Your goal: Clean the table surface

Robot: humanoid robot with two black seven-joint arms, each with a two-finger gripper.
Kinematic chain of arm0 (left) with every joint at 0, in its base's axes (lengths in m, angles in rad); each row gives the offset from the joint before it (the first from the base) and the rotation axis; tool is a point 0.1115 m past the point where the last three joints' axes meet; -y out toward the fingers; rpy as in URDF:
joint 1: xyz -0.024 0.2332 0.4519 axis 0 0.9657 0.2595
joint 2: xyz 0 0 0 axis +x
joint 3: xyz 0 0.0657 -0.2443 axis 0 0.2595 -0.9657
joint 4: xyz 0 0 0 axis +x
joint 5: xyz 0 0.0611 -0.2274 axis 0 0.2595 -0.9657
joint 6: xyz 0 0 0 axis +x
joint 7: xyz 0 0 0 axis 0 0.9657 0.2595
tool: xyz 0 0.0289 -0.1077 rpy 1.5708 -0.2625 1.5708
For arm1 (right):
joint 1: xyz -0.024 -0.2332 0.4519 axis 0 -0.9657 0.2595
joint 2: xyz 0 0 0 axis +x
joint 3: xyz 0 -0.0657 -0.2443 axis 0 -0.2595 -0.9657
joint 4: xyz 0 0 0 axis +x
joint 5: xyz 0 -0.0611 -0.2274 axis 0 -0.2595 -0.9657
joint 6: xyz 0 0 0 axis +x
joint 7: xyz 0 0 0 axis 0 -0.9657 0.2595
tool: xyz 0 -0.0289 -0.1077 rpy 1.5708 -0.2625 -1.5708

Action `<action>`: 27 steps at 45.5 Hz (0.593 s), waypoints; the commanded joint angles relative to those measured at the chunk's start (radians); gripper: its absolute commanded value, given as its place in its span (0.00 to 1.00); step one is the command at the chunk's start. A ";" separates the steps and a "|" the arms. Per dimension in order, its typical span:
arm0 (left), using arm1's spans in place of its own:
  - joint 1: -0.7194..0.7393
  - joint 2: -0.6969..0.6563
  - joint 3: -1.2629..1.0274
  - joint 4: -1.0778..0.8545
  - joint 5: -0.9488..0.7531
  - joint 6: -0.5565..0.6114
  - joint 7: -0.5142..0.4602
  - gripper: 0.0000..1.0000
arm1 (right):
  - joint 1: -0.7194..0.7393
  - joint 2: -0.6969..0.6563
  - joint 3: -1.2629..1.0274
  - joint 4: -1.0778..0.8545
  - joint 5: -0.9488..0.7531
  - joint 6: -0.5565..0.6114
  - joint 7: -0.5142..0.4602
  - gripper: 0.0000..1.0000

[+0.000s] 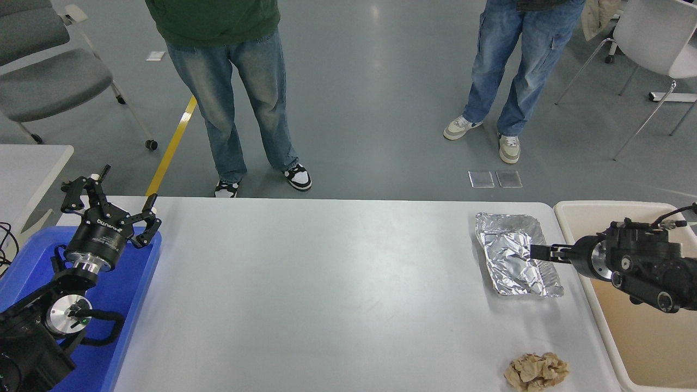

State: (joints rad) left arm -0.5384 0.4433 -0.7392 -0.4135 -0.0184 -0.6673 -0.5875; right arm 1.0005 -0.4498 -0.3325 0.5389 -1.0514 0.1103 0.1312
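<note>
Foil tray (514,261) sits at your worktop (326,294) edge beside the bin (642,348), right tool (536,252) reaching over it for dumping; left tool (111,202) parked, released.

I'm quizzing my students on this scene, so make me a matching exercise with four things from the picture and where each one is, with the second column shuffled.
Column one:
1. foil tray
2. crumpled brown paper
3. left gripper
4. beige bin

Column two:
A. over the blue tray at the table's left end
B. off the table's right end
C. near the table's front right corner
D. on the table surface by its far right corner, with the right gripper reaching over it

Pairs: 1-D, 2-C, 3-A, 4-B
</note>
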 commanded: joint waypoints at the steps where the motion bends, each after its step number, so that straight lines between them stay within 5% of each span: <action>1: 0.000 0.000 0.000 -0.001 0.000 -0.001 0.000 1.00 | -0.016 0.114 -0.002 -0.146 0.027 0.046 0.042 1.00; 27: 0.000 0.000 0.000 -0.001 0.000 -0.002 0.000 1.00 | -0.114 0.206 -0.056 -0.401 0.027 0.040 0.053 1.00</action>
State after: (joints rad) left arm -0.5384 0.4433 -0.7394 -0.4133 -0.0184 -0.6687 -0.5875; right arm 0.9263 -0.2636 -0.3698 0.2230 -1.0261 0.1515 0.1790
